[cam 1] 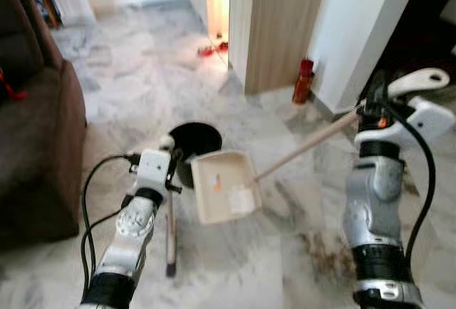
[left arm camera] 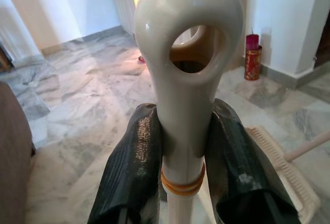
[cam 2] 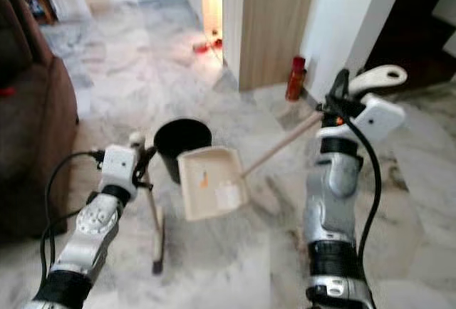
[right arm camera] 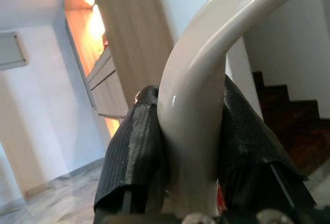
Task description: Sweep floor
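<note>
1. The sofa (cam 1: pixel 32 131) stands well off the outer side of the left arm, clear of the work.
2. The left gripper (left arm camera: pixel 183 154) is clamped on the cream broom (cam 1: pixel 170 231) just under the ring at its top; both fingers (left arm camera: pixel 131 167) press the shaft from either side. The shaft hangs nearly straight down from the grip, its dark lower end near the floor (cam 1: pixel 128 81) below the gripper. It looks parked there, I judge, so that the other arm can work freely.
3. Just ahead of the left gripper sits the black bin (cam 1: pixel 194 142), open side up, on the floor.
4. Between the two grippers, the dustpan (cam 1: pixel 224 188) is lifted and tipped, its far edge over or touching the bin's rim (which of the two I cannot tell). An orange scrap and a pale piece lie in its tray, so the tilt seems meant to slide them into the bin.
5. The dustpan's long handle (cam 1: pixel 306 145) slopes up to the right gripper (right arm camera: pixel 188 146), which is closed tight around the curved cream grip at its top. Holding it high keeps the pan angled.
6. Beyond the right gripper, a red bottle (cam 1: pixel 303 81) stands by the wall, away from the action.
</note>
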